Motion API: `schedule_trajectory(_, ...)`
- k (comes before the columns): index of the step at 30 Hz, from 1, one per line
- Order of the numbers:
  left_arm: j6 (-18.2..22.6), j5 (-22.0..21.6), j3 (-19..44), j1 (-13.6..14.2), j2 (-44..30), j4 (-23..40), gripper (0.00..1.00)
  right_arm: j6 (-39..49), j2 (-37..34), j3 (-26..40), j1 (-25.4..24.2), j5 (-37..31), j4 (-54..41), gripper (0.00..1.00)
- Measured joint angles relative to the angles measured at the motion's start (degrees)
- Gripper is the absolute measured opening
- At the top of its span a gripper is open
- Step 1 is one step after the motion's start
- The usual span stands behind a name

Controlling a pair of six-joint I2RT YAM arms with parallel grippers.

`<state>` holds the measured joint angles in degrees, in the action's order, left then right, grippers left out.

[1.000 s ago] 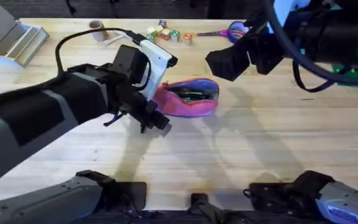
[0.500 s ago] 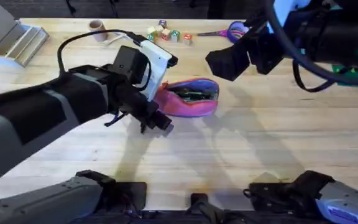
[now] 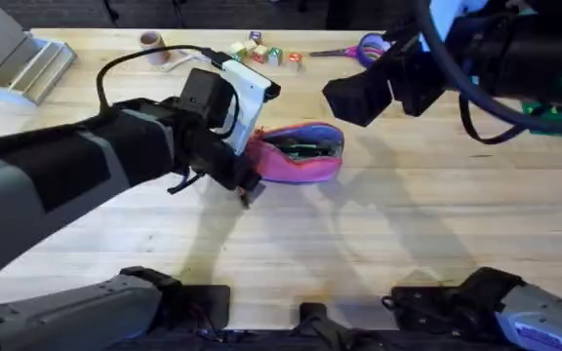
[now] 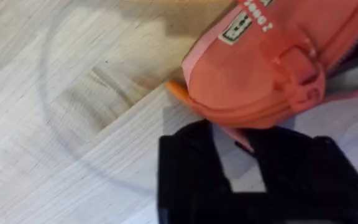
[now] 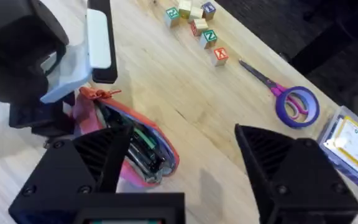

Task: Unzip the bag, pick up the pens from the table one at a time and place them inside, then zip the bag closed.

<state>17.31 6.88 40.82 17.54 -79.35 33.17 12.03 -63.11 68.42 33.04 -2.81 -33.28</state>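
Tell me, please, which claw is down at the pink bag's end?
The left claw; it sits low at the bag end, while the right claw hangs open above it.

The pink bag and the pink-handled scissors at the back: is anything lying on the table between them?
No. In the overhead view, bare table runs from the bag to the scissors; the right gripper hangs above that stretch.

**Colours on my bench**

My left claw (image 4: 244,171) is black w/ a white bracket behind it. The bag (image 3: 301,154) is pink, lining dark; close up it reads salmon-orange w/ a white label w/ dark print. Pens (image 5: 143,148) inside look dark, 1 w/ green. My right claw (image 5: 185,180) is black too. Table (image 3: 379,234) is pale wood, grain and plank seams showing. Scissors (image 5: 291,99) have pink handles. Blocks (image 5: 197,22) are multicoloured: green, blue, red.
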Motion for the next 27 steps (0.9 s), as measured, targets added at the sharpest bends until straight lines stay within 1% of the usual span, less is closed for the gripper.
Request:
schedule_trajectory(2,0.0,-0.1,0.0,0.1,0.0,-0.2,0.26,0.0,0.0,0.0,0.0,0.0,0.0,0.997)
schedule_trajectory(7,-0.6,-0.9,0.2,-0.1,0.0,-0.1,0.062,0.0,0.0,0.0,0.0,0.0,0.0,0.998)
schedule_trajectory(15,-0.5,-0.8,0.2,0.0,-0.1,-0.2,0.045,0.0,0.0,0.0,0.0,0.0,0.0,0.998)
schedule_trajectory(21,-0.5,-2.6,0.4,0.7,-0.1,-0.4,0.041,0.0,0.0,0.0,0.0,0.0,0.0,0.998)
schedule_trajectory(22,-0.5,-3.2,0.5,0.8,-0.1,-0.5,0.041,0.0,0.0,0.0,0.0,0.0,0.0,0.998)
schedule_trajectory(25,-0.5,-6.7,0.6,0.8,-0.5,-2.0,0.041,0.0,0.0,0.0,0.0,0.0,0.0,0.998)
schedule_trajectory(27,-0.9,-9.2,0.6,0.2,-1.0,-3.4,0.041,0.0,0.0,0.0,0.0,0.0,0.0,0.998)
